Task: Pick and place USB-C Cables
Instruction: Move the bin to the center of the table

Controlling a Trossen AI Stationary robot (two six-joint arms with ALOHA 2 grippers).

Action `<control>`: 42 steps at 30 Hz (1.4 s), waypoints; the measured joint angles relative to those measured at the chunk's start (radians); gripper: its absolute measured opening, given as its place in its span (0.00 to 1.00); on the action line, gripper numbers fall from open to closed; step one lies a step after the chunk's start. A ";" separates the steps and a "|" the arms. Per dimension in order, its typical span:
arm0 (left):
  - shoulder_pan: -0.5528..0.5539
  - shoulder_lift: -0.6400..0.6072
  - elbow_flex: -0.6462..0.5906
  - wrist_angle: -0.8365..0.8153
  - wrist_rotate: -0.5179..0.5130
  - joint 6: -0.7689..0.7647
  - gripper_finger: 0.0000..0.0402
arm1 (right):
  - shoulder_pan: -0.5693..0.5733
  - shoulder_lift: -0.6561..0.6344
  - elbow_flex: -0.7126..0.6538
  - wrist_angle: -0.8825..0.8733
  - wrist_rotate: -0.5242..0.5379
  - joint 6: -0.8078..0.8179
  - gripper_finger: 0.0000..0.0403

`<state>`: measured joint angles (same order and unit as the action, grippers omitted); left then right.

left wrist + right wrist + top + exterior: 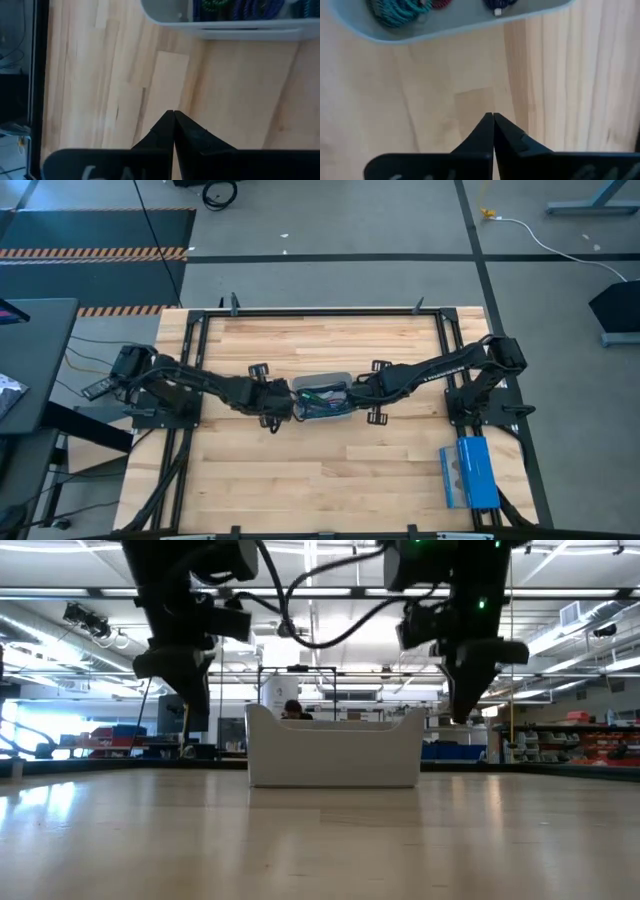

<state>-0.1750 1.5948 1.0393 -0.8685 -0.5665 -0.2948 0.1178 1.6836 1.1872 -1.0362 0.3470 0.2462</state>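
The wooden desk (330, 470) carried a white tray (322, 383) near its centre, a little toward the far edge, and a blue box (468, 470) lay close to the near right corner. Both dark arms reached inward from the side edges and met at the tray, one on each side.

The left gripper (281, 406) hung just beside the tray's left end, its two fingers pressed together with nothing between them, tips (173, 116) above bare wood. The right gripper (362, 392) stood just beside the tray's right end, likewise clenched and empty over bare wood (493, 117). In the low view both hung above the desk, clear of the tray's walls.

The USB-C cables (325, 395) lay bundled inside the tray: a teal bundle (395, 12), a purple-blue one (255, 7) and a green one (212, 6) showed over the rim.

This looked like the approach before a pick, with no cable yet lifted. The next move would call for one gripper to part its fingers, shift over the rim and descend onto a single bundle without snagging its neighbours.
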 joint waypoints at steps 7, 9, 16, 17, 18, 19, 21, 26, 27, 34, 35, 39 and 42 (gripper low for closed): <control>0.072 0.000 0.000 0.046 0.160 0.146 0.03 | -0.074 0.000 -0.089 0.163 -0.039 -0.121 0.01; 0.090 0.000 0.000 0.080 0.201 0.184 0.03 | -0.090 0.000 -0.097 0.211 -0.051 -0.149 0.01; 0.159 0.000 0.000 0.142 0.304 0.229 0.03 | -0.128 0.000 -0.099 0.258 -0.085 -0.220 0.01; 0.168 0.000 0.000 0.139 0.316 0.229 0.03 | -0.133 0.000 -0.099 0.258 -0.093 -0.222 0.01; 0.176 0.000 0.000 0.138 0.333 0.229 0.03 | -0.138 0.000 -0.099 0.259 -0.103 -0.224 0.00; 0.184 0.000 0.000 0.140 0.356 0.229 0.03 | -0.142 0.000 -0.099 0.259 -0.112 -0.226 0.00; 0.199 0.003 0.000 0.155 0.404 0.237 0.03 | -0.151 0.000 -0.099 0.269 -0.121 -0.232 0.00; 0.212 0.025 0.001 0.269 0.426 0.253 0.03 | -0.160 0.000 -0.099 0.332 -0.162 -0.248 0.00; 0.212 0.027 0.001 0.280 0.431 0.259 0.03 | -0.160 0.000 -0.099 0.344 -0.175 -0.249 0.00; 0.211 0.049 0.000 0.321 0.433 0.271 0.03 | -0.136 0.000 -0.099 0.367 -0.237 -0.220 0.00; 0.211 0.052 0.000 0.316 0.434 0.276 0.03 | -0.132 0.000 -0.099 0.368 -0.238 -0.215 0.00; 0.211 0.066 0.000 0.320 0.434 0.280 0.03 | -0.117 0.000 -0.099 0.371 -0.239 -0.196 0.00; 0.211 0.074 0.000 0.329 0.433 0.281 0.03 | -0.109 0.000 -0.099 0.376 -0.239 -0.190 0.00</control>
<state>0.0357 1.6691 1.0397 -0.5397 -0.1333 -0.0135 0.0086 1.6840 1.0878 -0.6598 0.1078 0.0566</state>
